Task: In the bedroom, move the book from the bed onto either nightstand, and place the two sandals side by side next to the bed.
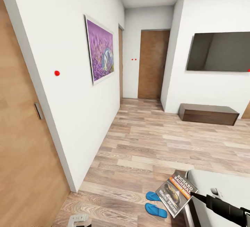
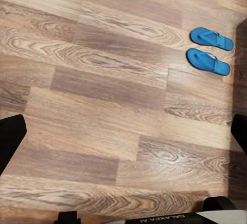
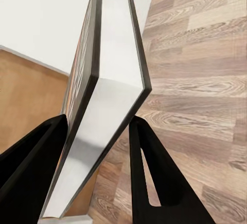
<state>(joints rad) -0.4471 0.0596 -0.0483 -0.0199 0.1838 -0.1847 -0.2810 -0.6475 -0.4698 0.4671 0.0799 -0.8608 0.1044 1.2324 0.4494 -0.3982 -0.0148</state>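
The right claw [image 3: 100,147], black with two tapered fingers, is clamped on the thin dark-covered paperback book [image 1: 176,193]; in the right wrist view the book [image 3: 105,95] stands edge-on between the fingers, white page block exposed, one finger against each cover. In the head view the book is held in the air at the claw tip, tilted, its cover with orange band and white lettering facing up; it is clear of the off-white mattress of the bed [image 1: 225,188], which lies under and behind the claw. The two bright blue flat sandals [image 1: 156,203] lie on the wood-plank floor [image 1: 146,140] just below and beyond the held book, side by side and near the bed corner; the left wrist view shows them [image 2: 208,51] parallel, close together. The left claw [image 2: 123,142] hangs over bare floor, well apart from the sandals; its dark fingers sit wide apart, holding nothing.
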